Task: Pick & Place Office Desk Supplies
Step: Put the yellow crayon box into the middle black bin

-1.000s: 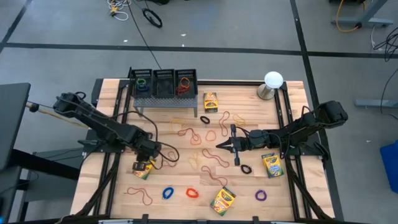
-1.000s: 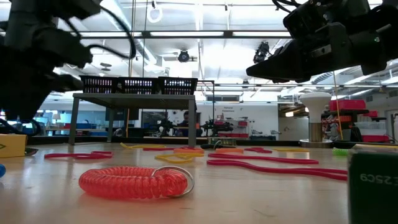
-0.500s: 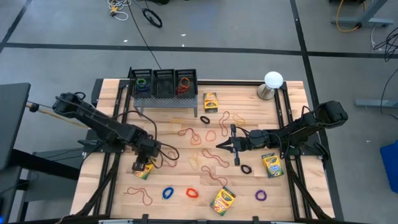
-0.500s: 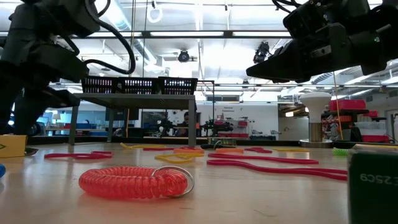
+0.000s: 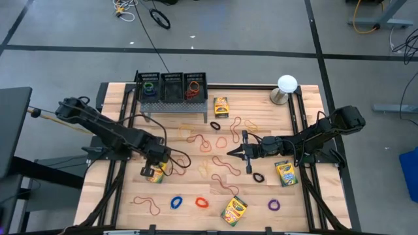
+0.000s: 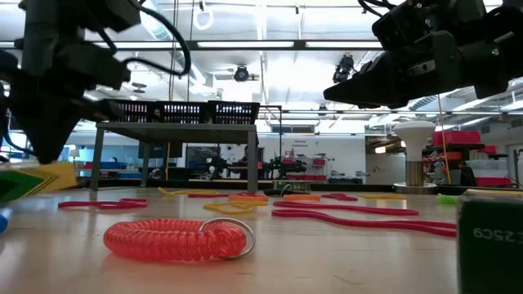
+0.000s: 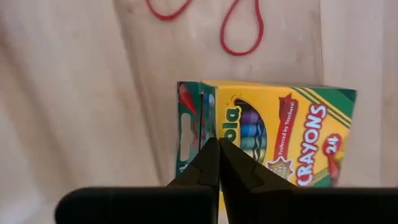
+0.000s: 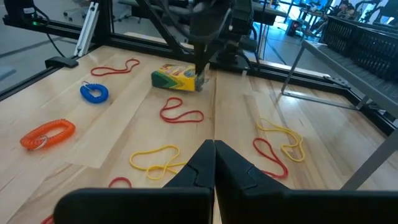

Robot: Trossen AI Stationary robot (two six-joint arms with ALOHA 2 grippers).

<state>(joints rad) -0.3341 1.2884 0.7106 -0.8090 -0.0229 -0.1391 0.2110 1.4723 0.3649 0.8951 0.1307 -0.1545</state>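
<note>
The left gripper [image 5: 155,171] sits well in front of the black wire three-bin organizer [image 5: 172,87], toward the left of the wooden slatted table [image 5: 261,196]. Its fingers are closed on a yellow-and-green cardboard crayon box [image 5: 155,173], which the low view shows tilted, one end raised off the wood [image 6: 29,181]. From the left wrist the fingertips meet over the box's edge [image 7: 267,142], a red rubber-band loop [image 7: 239,31] lying beyond it.

Farther from the organizer, along the near edge, lie a blue coiled band [image 5: 176,203], an orange-red coiled band [image 5: 202,202], a second crayon box [image 5: 235,209] and a purple band [image 5: 274,205]. Thin tan, yellow and red loops scatter between organizer and coils.

The right gripper [image 5: 232,153] hovers right of centre above those loops, fingers pressed together and empty, a third crayon box [image 5: 285,173] beside its arm. A fourth box [image 5: 221,106] lies just right of the organizer.
</note>
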